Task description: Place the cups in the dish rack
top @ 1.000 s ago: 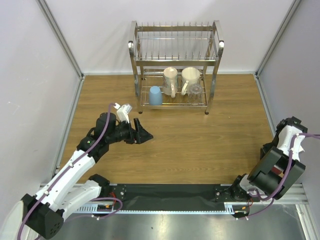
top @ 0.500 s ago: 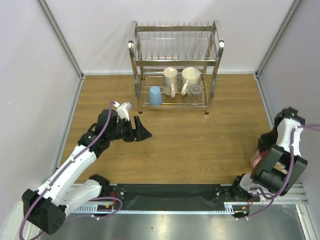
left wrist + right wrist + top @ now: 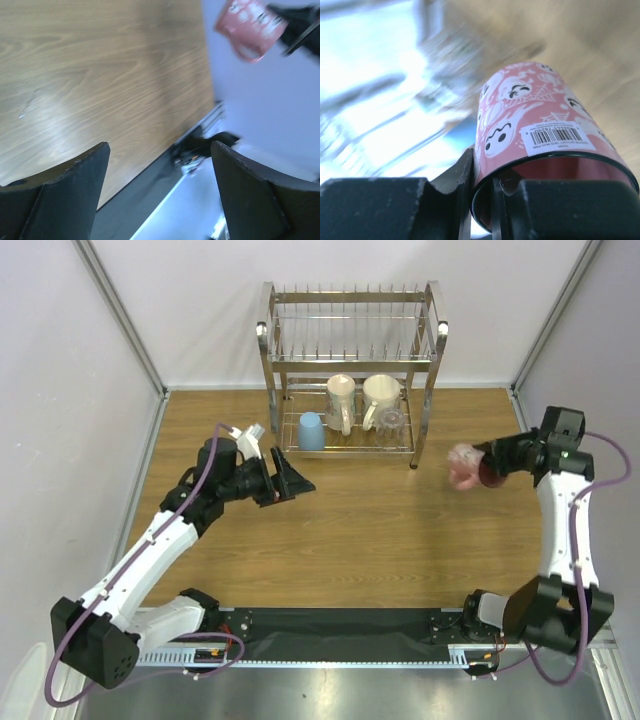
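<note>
Right of the dish rack [image 3: 352,297] and clear of the wooden table [image 3: 380,530], the right gripper [image 3: 484,464] pinches the rim of the pink mug [image 3: 463,468]. On the rack's lower tier sit the light blue cup [image 3: 311,430], the taller cream mug [image 3: 341,400], the cream mug [image 3: 381,396] and the clear glass tumbler [image 3: 392,422]. Near the rack's left near leg, the left gripper [image 3: 292,480] hangs with its jaws spread wide, holding nothing.

Pink mug [image 3: 540,125]: white barcode sticker [image 3: 555,137], digits and print too small to read.
</note>
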You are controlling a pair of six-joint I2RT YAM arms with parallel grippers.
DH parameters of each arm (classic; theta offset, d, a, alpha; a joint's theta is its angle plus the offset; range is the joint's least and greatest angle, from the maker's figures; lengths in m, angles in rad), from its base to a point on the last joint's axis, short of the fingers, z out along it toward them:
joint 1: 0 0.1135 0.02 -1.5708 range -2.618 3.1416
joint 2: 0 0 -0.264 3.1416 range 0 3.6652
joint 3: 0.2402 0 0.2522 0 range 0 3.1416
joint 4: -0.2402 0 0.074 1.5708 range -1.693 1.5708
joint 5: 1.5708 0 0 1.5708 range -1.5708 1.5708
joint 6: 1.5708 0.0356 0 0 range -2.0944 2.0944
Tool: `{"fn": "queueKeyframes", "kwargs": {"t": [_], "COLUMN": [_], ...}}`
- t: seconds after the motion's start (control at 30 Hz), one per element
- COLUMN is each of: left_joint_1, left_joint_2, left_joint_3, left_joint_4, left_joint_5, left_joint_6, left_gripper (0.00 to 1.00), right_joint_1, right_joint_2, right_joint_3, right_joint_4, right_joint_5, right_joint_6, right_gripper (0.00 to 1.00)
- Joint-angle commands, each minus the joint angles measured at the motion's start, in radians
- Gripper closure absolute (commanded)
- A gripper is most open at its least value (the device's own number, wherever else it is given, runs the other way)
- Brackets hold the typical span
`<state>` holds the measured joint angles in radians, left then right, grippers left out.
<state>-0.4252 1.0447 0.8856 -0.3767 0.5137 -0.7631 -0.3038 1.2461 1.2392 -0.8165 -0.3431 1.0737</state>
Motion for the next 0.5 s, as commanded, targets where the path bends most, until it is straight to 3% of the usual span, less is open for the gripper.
{"fn": "queueKeyframes", "kwargs": {"t": [0.0,0.07,0.17,0.23,0.33,0.47], "left_joint_1": [0.028,0.037,0.034,0.02,-0.029,-0.105], "left_joint_2": [-0.06,-0.103,-0.144,-0.181,-0.218,-0.219], "left_joint_3": [0.075,0.058,-0.009,-0.052,-0.036,-0.039], "left_joint_4": [0.117,0.198,0.359,0.471,0.458,0.49], "left_joint_5": [0.045,0.039,0.01,-0.033,-0.15,-0.219], "left_joint_6": [-0.17,-0.237,-0.399,-0.501,-0.502,-0.572], "left_gripper": [0.11,0.1,0.09,0.08,0.04,0.04], "right_joint_1": [0.075,0.113,0.224,0.285,0.398,0.521], "right_joint_2": [-0.166,-0.285,-0.338,-0.323,-0.254,-0.171], "right_joint_3": [-0.099,-0.165,-0.27,-0.244,-0.146,-0.095], "right_joint_4": [0.29,0.435,0.676,0.721,0.772,0.974], "right_joint_5": [-0.296,-0.309,-0.293,-0.297,-0.284,-0.248], "right_joint_6": [0.332,0.536,0.765,0.782,0.741,0.706], "right_gripper": [1.0,1.0,1.0,1.0,1.0,1.0]}}
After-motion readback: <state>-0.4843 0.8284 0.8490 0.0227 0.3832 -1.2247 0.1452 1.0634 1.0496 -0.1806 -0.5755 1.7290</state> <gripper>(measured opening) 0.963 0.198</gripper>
